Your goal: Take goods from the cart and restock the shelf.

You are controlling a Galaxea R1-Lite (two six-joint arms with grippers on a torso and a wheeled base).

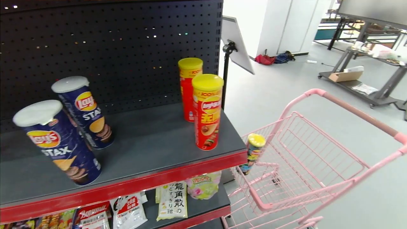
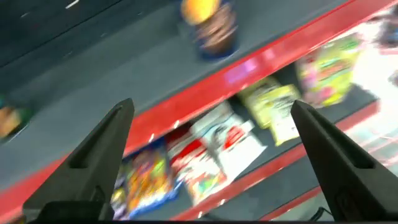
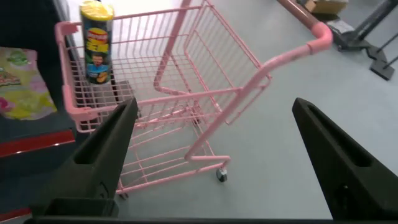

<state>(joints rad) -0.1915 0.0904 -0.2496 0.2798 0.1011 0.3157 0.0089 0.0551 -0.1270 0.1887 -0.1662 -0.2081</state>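
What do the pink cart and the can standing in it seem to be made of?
Pink cart: likely metal wire with a smooth pink coating, judging by its thin bars crossing in a grid. Can: probably a cardboard tube with glossy printed wrap and a yellow plastic-looking lid; the look leaves this open.

pale grey floor, white walls

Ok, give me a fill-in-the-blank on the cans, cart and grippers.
The pink cart holds ___ can.
The red cans on the shelf have ___ lids.
The blue cans have ___ lids.
Both the left gripper and right gripper are ___.
Missing: one; yellow; white; open.
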